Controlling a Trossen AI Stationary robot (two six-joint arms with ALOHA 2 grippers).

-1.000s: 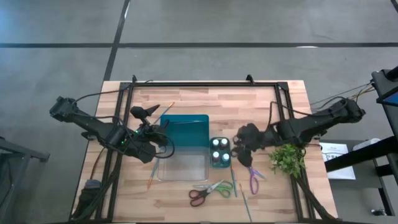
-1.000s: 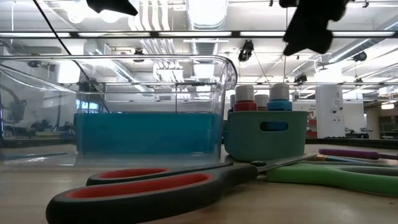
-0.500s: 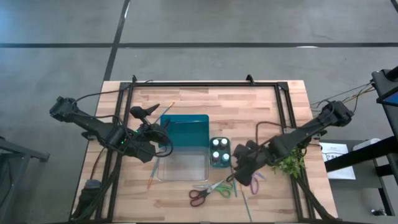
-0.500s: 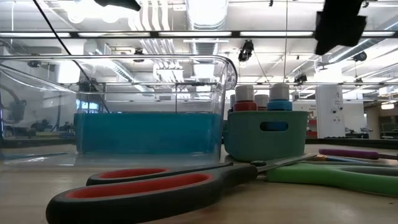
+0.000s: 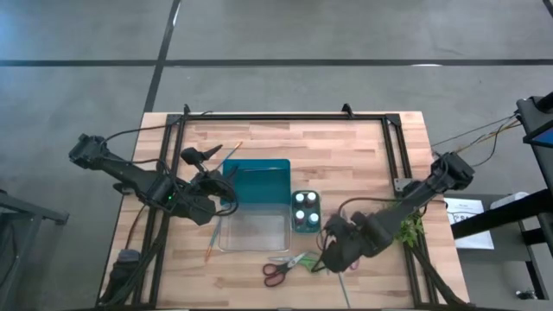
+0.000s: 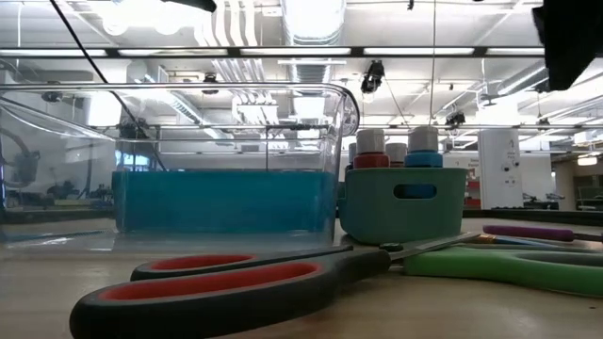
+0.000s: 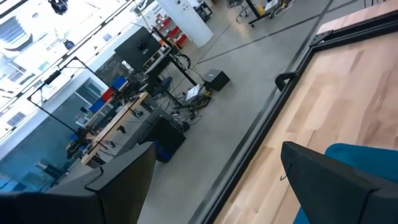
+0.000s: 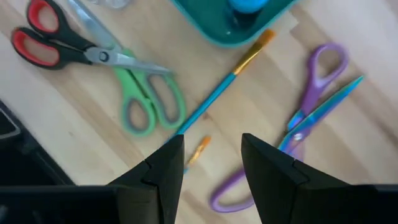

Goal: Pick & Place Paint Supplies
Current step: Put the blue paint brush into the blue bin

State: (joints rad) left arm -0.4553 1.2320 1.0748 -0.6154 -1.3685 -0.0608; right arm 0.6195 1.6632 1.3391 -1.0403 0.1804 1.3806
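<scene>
Teal-handled brush [image 8: 219, 89] just ahead of right gripper [image 8: 211, 163], fingers parted, empty. Light, thin, likely rolls; best pinched mid-handle.

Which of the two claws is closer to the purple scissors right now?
The right claw is closer: it hangs just above the purple scissors. The left claw is far across the table, by the clear bin.

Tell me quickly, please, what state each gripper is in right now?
Left gripper: open, holding nothing, over the teal bin.
Right gripper: open, empty, above the brushes and scissors.
</scene>
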